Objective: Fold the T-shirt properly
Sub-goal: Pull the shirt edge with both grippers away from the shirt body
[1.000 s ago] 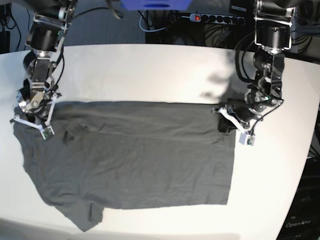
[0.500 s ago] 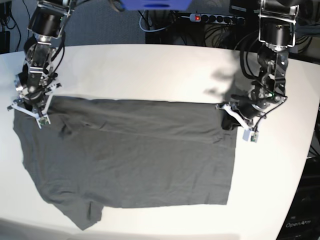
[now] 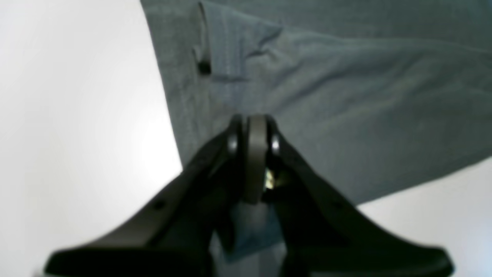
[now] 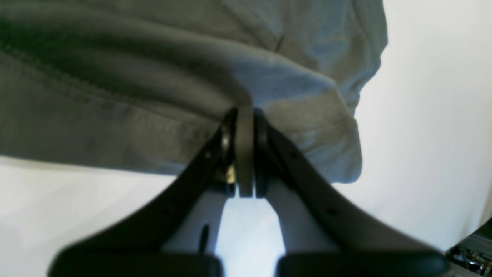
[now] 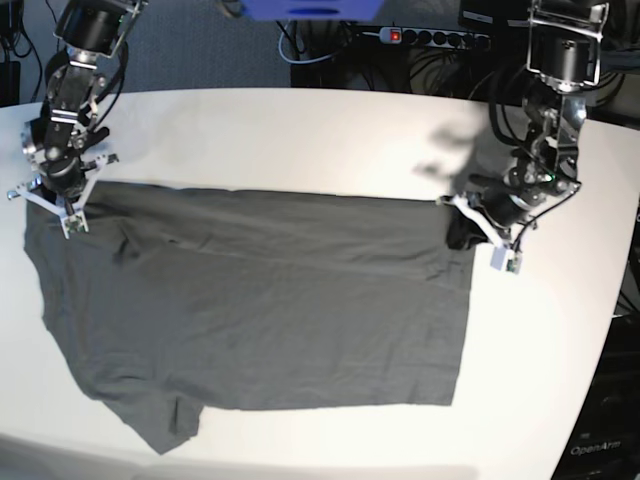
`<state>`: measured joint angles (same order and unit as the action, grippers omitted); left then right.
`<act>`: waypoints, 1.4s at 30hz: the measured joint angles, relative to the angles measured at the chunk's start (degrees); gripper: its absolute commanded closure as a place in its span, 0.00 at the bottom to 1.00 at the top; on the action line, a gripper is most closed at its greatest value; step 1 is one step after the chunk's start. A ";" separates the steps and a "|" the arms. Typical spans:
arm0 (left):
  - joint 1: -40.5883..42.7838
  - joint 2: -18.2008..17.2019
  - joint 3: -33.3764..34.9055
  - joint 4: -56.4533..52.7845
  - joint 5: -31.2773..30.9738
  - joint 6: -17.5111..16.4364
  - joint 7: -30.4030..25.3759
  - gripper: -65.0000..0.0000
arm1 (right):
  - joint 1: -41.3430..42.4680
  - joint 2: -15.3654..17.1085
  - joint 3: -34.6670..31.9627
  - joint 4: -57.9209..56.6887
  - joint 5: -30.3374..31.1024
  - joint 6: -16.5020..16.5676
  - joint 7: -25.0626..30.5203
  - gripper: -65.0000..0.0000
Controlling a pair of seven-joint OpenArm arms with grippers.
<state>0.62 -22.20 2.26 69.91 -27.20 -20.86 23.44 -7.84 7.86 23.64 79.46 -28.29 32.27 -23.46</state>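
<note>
1. The T-shirt (image 5: 260,300) is lying spread across the white table (image 5: 300,140), wide and mostly flat, with a sleeve sticking out at the near corner on the right arm's side.
2. The right gripper (image 5: 55,190) is biting down on the shirt's far corner; in its wrist view the jaws are pressed together with a bunched fold of grey cloth pinched at the tips (image 4: 246,115).
3. The left gripper (image 5: 470,225) is doing the same at the opposite far corner, jaws closed on the fabric edge (image 3: 253,127), with cloth bunching dark under it.
4. Progress, as I judge it: this is an early stage. The far edge is running fairly straight between the two grips, but no tidy folded packet is showing yet, and I cannot tell whether the body is already doubled over.
5. Still to come, by my reading: bringing the far edge over the near one, tucking in that stray sleeve, then folding again.
6. Room to move: there is bare table beyond the far edge and beside the left arm's side. The near hem is sitting close to the table's front edge, so any pull toward the front risks cloth sliding off.
</note>
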 measured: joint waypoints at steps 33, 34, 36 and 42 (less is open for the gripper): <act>12.20 -2.58 -4.02 10.12 -2.93 -0.46 3.85 0.95 | -12.35 -5.01 3.26 11.06 -1.57 -0.35 -1.84 1.00; 12.70 -2.60 -4.15 10.14 -3.04 -0.61 3.23 0.95 | -12.35 -5.01 3.26 11.06 -1.60 -0.35 -1.86 1.00; 13.40 -2.64 -4.33 10.54 -3.13 -0.57 3.15 0.95 | -12.37 -5.01 3.26 11.06 -1.60 -0.35 -1.84 1.00; 17.92 -2.75 -6.62 13.42 -3.21 -0.81 3.08 0.95 | -12.52 -5.01 3.26 11.06 -1.60 -0.35 -1.77 1.00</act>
<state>18.55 -24.95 -4.36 83.33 -30.41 -21.67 26.52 -20.36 2.85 26.89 90.52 -29.89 31.92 -25.23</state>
